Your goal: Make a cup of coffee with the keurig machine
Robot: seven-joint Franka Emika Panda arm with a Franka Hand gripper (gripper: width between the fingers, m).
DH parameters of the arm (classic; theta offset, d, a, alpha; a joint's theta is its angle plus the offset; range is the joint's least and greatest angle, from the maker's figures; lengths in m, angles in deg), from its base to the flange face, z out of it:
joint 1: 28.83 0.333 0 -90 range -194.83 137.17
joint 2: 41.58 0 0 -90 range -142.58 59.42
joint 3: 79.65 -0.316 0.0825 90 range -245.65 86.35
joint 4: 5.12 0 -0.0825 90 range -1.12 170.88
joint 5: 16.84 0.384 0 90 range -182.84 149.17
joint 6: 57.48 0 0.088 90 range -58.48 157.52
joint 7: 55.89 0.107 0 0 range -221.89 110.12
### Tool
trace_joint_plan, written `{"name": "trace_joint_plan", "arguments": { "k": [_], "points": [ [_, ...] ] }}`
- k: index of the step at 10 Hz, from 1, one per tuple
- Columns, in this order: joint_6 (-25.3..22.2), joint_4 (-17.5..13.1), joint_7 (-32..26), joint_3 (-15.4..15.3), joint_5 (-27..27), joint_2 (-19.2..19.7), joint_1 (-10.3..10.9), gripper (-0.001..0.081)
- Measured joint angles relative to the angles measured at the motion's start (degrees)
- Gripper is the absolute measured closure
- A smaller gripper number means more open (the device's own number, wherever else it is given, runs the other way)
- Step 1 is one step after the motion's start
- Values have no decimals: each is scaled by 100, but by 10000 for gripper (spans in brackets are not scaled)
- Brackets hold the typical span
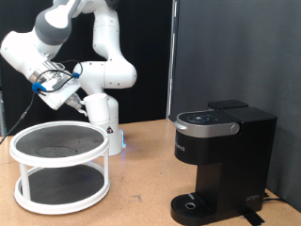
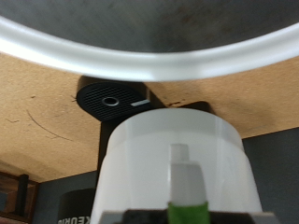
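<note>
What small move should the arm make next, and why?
Probably carry the plain white ceramic cup toward the exterior view's right. The gripper holds it above the white round two-tier rack, while the drip base of the boxy black keurig machine stands bare.

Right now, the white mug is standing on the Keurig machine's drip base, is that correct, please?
No: the exterior view shows the drip base of the keurig machine bare; the wrist view shows the white mug up at the hand instead.
</note>
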Motion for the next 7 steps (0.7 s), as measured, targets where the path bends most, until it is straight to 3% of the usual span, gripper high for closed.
{"name": "trace_joint_plan", "arguments": {
  "k": [4, 7],
  "points": [
    [674, -7, 584, -555, 771, 313, 488, 728],
    [1193, -120, 674, -884, 1321, 647, 853, 728]
  ]
}}
